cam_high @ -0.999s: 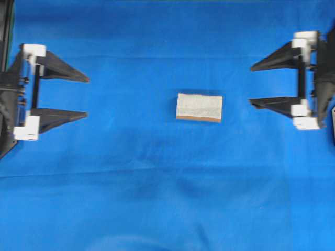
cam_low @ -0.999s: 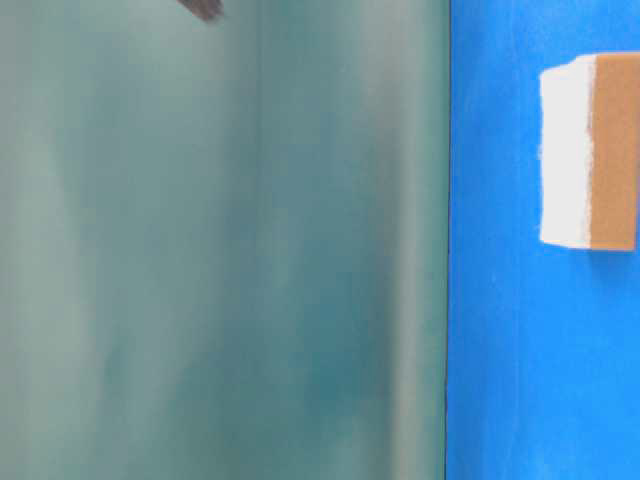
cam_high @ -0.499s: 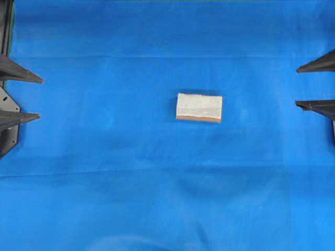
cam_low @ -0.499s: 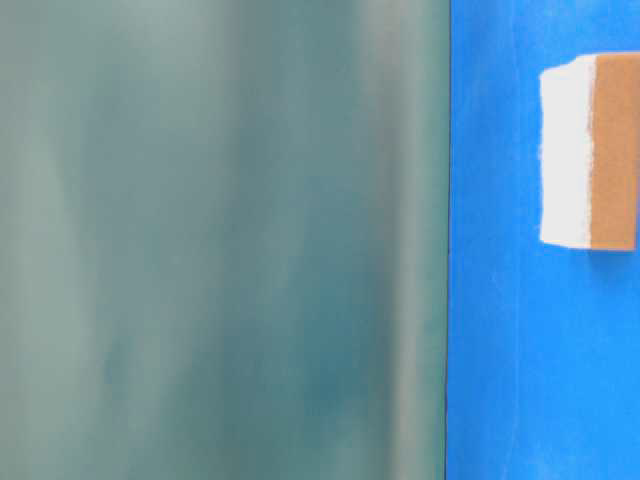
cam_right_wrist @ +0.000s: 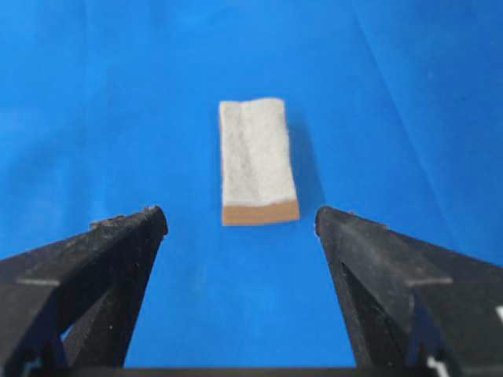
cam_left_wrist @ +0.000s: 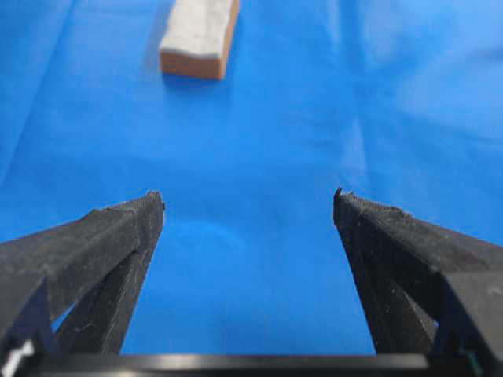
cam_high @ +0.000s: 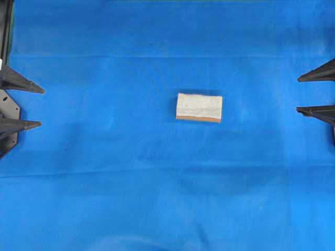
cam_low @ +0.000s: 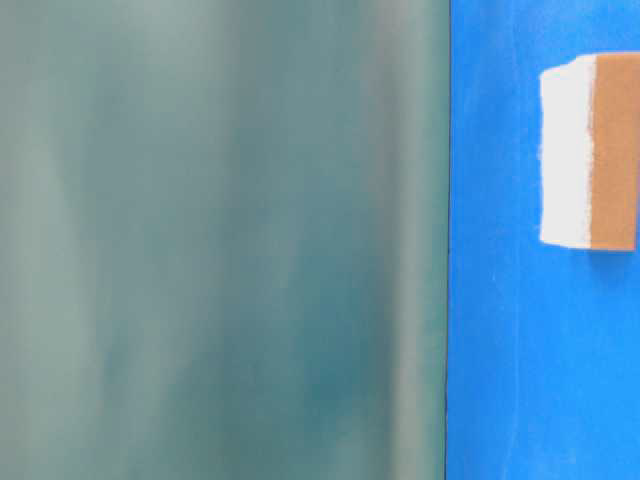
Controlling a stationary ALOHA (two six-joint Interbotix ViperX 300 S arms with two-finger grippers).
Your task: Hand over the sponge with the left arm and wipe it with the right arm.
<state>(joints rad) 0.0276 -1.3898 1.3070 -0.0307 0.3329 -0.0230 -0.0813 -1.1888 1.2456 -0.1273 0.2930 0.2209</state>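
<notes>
- We see a blue cloth [cam_high: 104, 198] covering the whole tabletop, faintly creased, bearing everything else in the overhead view.
- In the table-level view we make out a blurred grey-green backdrop [cam_low: 220, 240] filling the left part, with the blue surface on the right.
- At the left edge of the overhead view we find the left gripper [cam_high: 34, 107]; only its two pointed black fingertips show, the jaws spread wide with nothing between them.
- At the right edge sits the right gripper [cam_high: 301, 94], likewise showing just two black tips, the jaws released and empty.
- Between them, a little nearer the right side, lies the sponge [cam_high: 199, 107], flat on the cloth, pale fuzzy face up, orange-brown layer showing along its near edge.
- The sponge is well apart from both pairs of jaws and touches neither.
- From the right wrist we see it lying ahead, lengthwise and roughly centred between the tips; from the left wrist it lies far ahead and off to the left.
</notes>
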